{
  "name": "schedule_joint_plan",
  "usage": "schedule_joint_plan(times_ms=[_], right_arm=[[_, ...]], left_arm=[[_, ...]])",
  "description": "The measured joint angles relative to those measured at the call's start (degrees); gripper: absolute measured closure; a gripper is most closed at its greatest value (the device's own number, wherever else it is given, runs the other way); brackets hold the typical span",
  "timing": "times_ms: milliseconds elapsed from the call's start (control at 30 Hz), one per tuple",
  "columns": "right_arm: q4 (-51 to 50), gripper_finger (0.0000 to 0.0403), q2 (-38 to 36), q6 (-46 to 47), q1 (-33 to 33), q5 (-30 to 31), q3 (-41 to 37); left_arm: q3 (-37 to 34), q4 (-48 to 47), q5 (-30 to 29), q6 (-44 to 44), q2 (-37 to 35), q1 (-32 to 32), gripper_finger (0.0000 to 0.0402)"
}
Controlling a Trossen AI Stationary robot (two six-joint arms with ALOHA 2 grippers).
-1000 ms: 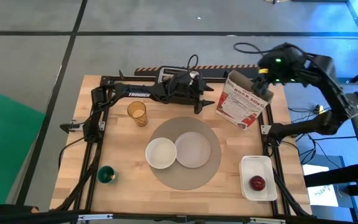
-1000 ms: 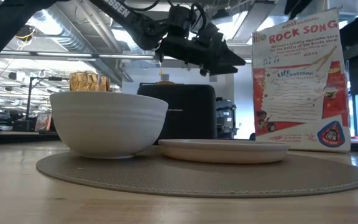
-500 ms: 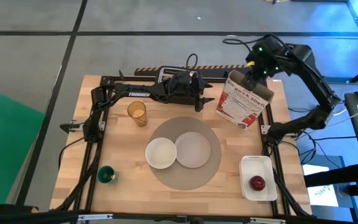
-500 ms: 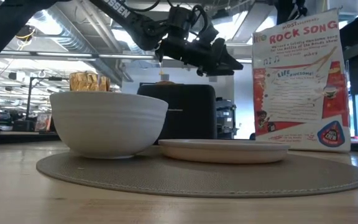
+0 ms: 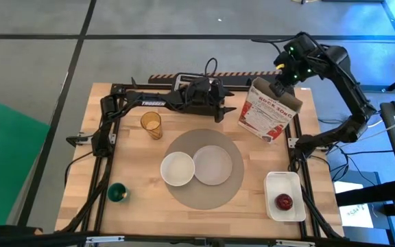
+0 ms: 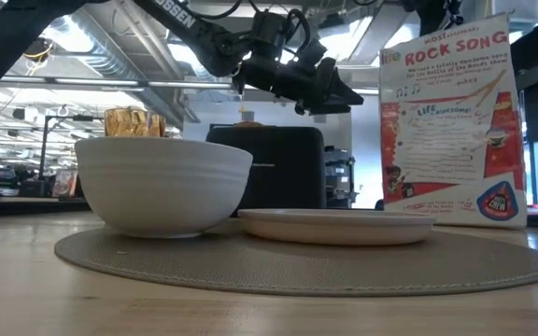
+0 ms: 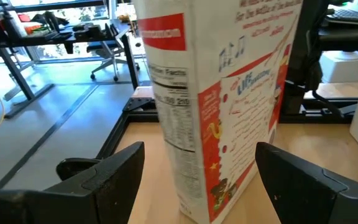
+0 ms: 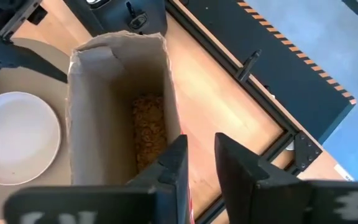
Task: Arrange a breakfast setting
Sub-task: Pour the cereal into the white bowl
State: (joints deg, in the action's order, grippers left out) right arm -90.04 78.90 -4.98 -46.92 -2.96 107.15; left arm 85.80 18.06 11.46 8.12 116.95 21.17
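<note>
A white bowl point(image 5: 177, 169) and a white plate point(image 5: 213, 165) sit side by side on the round grey placemat point(image 5: 204, 195). The amber tumbler point(image 5: 151, 125) stands at the far left. The red apple point(image 5: 283, 202) lies in the white tray point(image 5: 285, 185). An open cereal box point(image 5: 266, 113) stands upright at the far right. My right gripper point(image 5: 280, 86) is above its open top, slightly open; its fingers point(image 8: 173, 163) stand on either side of one top wall point(image 8: 174, 118). My left gripper point(image 5: 219, 113) is open and empty, level, facing the box point(image 7: 216, 93). The spoon is out of view.
A small green cup point(image 5: 117, 193) stands near the front left corner. A black toaster point(image 6: 269, 168) stands at the far edge behind the plate, under my left arm. Bare wood lies in front of the placemat and between the tumbler and the green cup.
My right gripper has come down a little over the cereal box's open top. The box has stayed upright in its place.
</note>
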Motion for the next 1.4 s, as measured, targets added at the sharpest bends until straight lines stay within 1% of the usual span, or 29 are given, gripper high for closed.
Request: schedule_joint_plan(times_ms=[100, 267, 333, 400, 500, 733, 800, 900, 933, 1067, 1267, 1400], right_arm=[[0.04, 0.0296, 0.16, 0.01, 0.00, 0.39, 0.00], [0.02, 0.0217, 0.10, 0.14, 0.00, -1.20, 0.00], [0.02, 0.0199, 0.23, 0.12, 0.09, -1.18, 0.00], [0.02, 0.0195, 0.44, 0.14, 0.07, -1.18, 0.00], [0.18, 0.0209, 0.50, 0.14, 0.07, -1.03, -1.14], [0.04, 0.0272, 0.32, 0.82, 0.07, -1.31, -8.93], [-0.09, 0.0301, 0.23, 0.86, 0.07, -1.87, -10.01], [0.00, 0.0374, 0.32, -0.55, 0.38, -3.57, -10.64], [0.07, 0.0388, 0.31, -1.71, 1.13, -4.24, -10.62], [0.90, 0.0400, 0.34, -5.64, 6.00, -4.70, -10.62], [4.76, 0.0402, 0.49, -7.05, 14.56, -5.20, -10.62], [5.59, 0.0402, 0.51, -8.97, 17.96, -5.03, -10.62]], left_arm=[[0.00, -0.02, -0.13, 0.02, 0.00, 0.00, 0.0099], [0.00, -0.02, -0.01, 0.02, 0.00, -0.04, 0.0099], [0.00, -0.02, -0.02, 0.02, 0.00, -0.04, 0.0099], [0.00, -0.02, -0.02, 0.00, 0.00, -0.07, 0.0099], [0.00, -0.02, -0.02, 0.02, 0.00, -0.07, 0.0099], [0.00, -0.04, 0.00, -0.02, -0.02, -0.07, 0.0099], [0.00, -0.04, 0.02, 0.00, -0.02, -0.07, 0.0099], [0.00, -0.05, 2.00, -0.02, -0.03, -0.07, 0.0099], [0.00, -0.04, 3.33, 0.05, -0.04, -0.07, 0.0099], [0.00, 0.00, 7.28, 2.23, -0.08, -0.36, 0.0099], [0.00, 0.90, 7.26, 2.92, -0.09, -0.79, 0.0099], [0.00, 0.84, 8.08, 2.75, -0.09, -0.74, 0.0099]])
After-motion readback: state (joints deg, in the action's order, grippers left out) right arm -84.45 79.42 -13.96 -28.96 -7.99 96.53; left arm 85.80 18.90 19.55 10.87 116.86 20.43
